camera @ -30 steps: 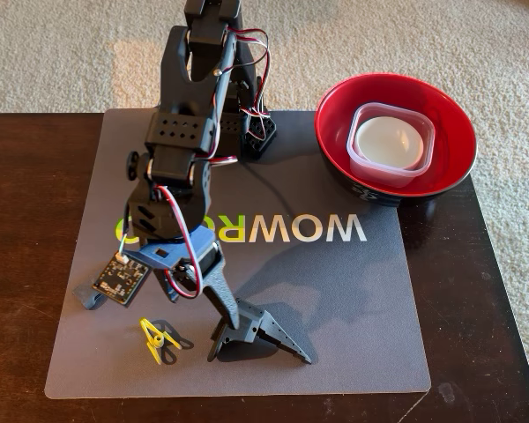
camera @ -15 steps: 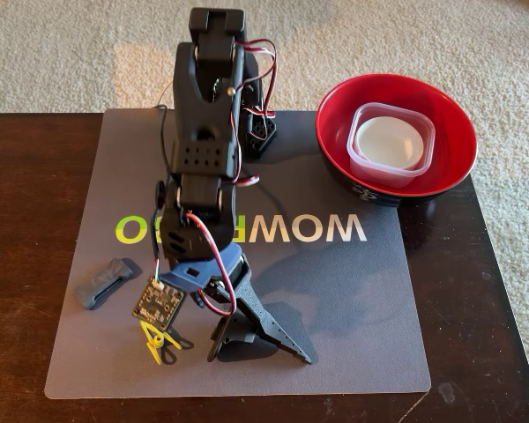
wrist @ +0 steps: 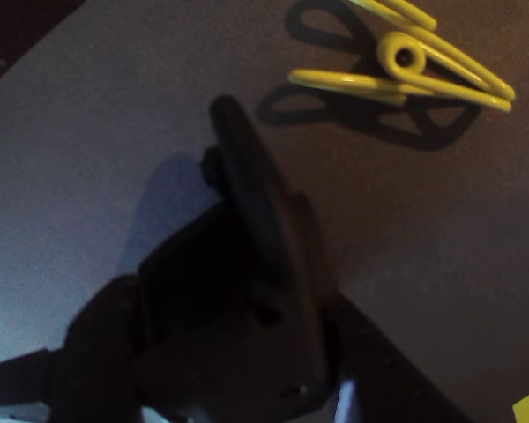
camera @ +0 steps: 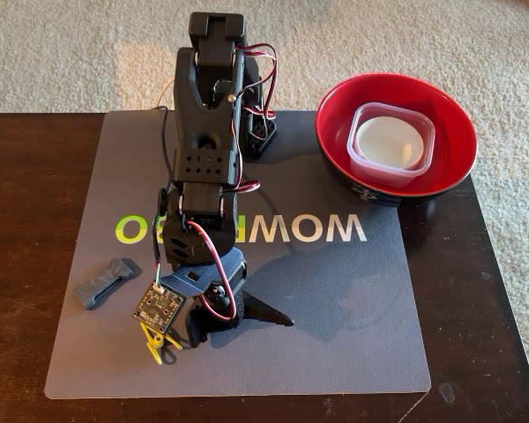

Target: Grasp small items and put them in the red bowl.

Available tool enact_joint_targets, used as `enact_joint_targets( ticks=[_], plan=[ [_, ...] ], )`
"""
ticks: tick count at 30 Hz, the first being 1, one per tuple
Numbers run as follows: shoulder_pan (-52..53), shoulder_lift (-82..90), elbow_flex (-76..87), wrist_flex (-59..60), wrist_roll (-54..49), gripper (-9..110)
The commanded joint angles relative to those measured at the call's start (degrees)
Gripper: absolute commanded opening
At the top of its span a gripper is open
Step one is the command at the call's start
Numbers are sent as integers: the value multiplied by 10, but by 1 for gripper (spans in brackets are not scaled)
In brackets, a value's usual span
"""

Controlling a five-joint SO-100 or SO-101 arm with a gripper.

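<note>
Since a moment ago you've dropped the pincer [camera: 213,328] onto the bracket [camera: 263,315], jaws apparently pinching it. Clip [wrist: 404,63] lies just beside, block [camera: 104,282] further left, tub [camera: 391,144] already in the bowl [camera: 335,115].

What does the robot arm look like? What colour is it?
The arm is black plastic with rows of small holes. Red, white and black wires loop along it. Near the wrist sit a blue part and a small black circuit board. Its jaws are black too.
</note>
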Motion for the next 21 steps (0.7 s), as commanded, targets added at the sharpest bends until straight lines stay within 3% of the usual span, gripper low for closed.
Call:
enact_joint_targets(
  ticks=[1, 6, 12, 16, 21],
  plan=[
    [1, 4, -14, -1, -3, 0],
    [-3, 98, 5, 5, -27, 0],
    [-60, 416, 177, 10, -25, 0],
    [-155, 600, 282, 57, -8, 0],
    [-331, 606, 229, 207, -73, 0]
  ],
)
